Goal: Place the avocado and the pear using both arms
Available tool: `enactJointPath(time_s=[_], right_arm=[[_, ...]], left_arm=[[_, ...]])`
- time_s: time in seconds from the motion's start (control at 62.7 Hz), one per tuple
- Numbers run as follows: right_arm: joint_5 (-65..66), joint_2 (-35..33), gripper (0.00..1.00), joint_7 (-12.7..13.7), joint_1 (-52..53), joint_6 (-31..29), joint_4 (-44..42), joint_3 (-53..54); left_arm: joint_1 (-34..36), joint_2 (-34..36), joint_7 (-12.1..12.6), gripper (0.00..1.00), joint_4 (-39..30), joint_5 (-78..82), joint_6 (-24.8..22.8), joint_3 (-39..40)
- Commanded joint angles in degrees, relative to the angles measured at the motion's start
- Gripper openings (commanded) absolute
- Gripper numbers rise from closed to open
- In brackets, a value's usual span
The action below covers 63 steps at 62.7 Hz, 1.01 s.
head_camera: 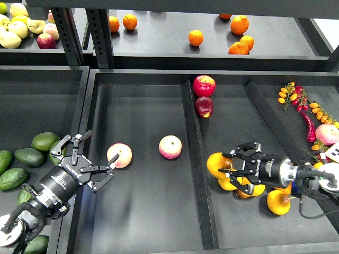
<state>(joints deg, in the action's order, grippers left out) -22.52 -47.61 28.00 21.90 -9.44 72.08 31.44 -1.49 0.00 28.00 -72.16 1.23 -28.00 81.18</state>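
My right gripper [226, 168] is shut on a golden yellow-orange pear [217, 162] and holds it just right of the divider [194, 159], over the right compartment. Other pears lie under and beside it [278, 202]. Several dark green avocados [44, 141] lie in the left bin. My left gripper [98, 153] is open and empty. It hovers at the left edge of the middle compartment, between the avocados and a pink apple [119, 155], holding nothing.
A second pink apple [170, 146] lies mid-compartment. Two red apples [204, 85] sit by the divider's far end. Oranges [195, 37] and pale apples [16, 29] are on the upper shelf. Chillies and small tomatoes [296, 96] fill the far right bin.
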Motion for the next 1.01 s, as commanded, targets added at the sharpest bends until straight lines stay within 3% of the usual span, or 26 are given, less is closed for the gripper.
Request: enactJointPath(time_s=[0.0,0.447,0.83,0.989], right_arm=[[1.07,-1.69,0.08,0.00,-4.05,-3.04,-0.54,-0.24],[5.20,1.73,0.11,0.00,-7.57,-7.61,-8.09,0.55],[7.66,7.27,0.15,0.00,-7.13,-7.79,-14.33,0.64],[7.84,7.89,0.24,0.00,-6.96,-7.79,-15.39,0.81]], left_arm=[[-0.01,0.00,0.00,0.99,0.09,0.09,0.00,-0.23],[-0.01,0.00,0.00,0.99,0.00,0.00,0.00,-0.23],[-0.01,0.00,0.00,0.99,0.00,0.00,0.00,-0.23],[-0.01,0.00,0.00,0.99,0.00,0.00,0.00,-0.15]])
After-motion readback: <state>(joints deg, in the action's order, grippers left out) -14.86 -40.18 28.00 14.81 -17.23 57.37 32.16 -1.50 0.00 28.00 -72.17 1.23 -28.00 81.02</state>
